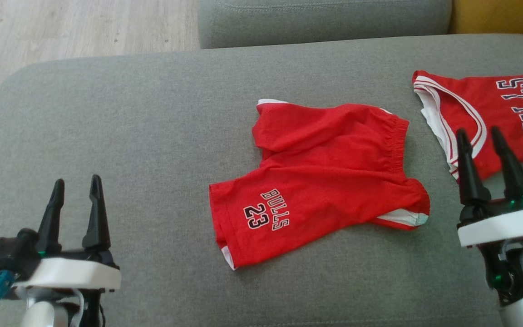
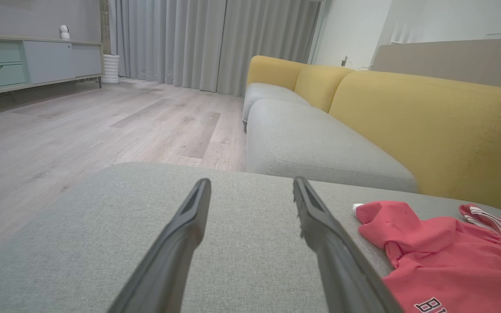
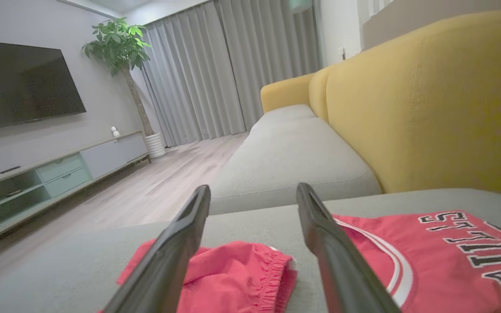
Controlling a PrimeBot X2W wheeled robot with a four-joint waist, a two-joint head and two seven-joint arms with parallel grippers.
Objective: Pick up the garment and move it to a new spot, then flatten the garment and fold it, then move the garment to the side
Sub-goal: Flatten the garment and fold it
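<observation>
A pair of red shorts (image 1: 325, 177) printed "BULLS 23", the garment, lies rumpled in the middle of the grey sofa cushion (image 1: 130, 136), one leg folded over. The shorts (image 2: 442, 256) also show at the lower right of the left wrist view, and the shorts (image 3: 233, 278) show low in the right wrist view. My left gripper (image 1: 76, 184) hovers open at the lower left, well away from the shorts. My right gripper (image 1: 479, 136) stands open at the right, its tips over the edge of a red jersey (image 1: 493, 113).
The red "BULLS" jersey (image 3: 442, 252) lies flat at the cushion's right. A second grey cushion (image 1: 325, 20) and the yellow backrest (image 2: 429, 126) lie beyond. Wooden floor (image 1: 61, 32) runs past the cushion's far left edge.
</observation>
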